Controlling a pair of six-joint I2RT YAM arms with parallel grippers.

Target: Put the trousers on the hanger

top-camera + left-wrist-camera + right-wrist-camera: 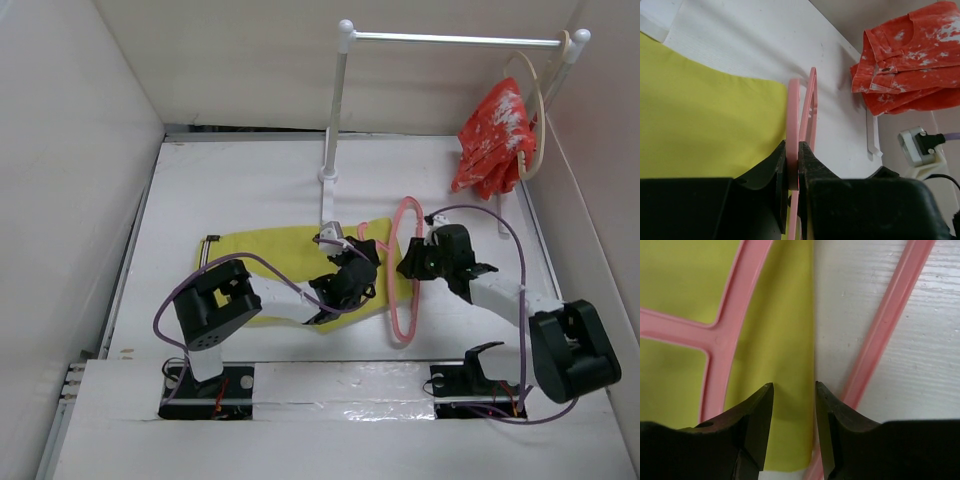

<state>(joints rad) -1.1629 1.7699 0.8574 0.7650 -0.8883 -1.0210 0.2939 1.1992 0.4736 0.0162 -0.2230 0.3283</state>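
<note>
Trousers (265, 248) flat on table (240, 185). Left pincer (793, 172) clamped on pink hanger (793, 115). Right pincer (794, 410) spread, tips over the cloth edge, between two hanger bars.

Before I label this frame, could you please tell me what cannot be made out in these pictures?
- Top view: the left hand covers its own grip on the hanger.
- Right wrist view: whether the right hand touches the trousers or hovers above them; depth is unclear.
- Left wrist view: the left hand covers the hanger's near part.
</note>
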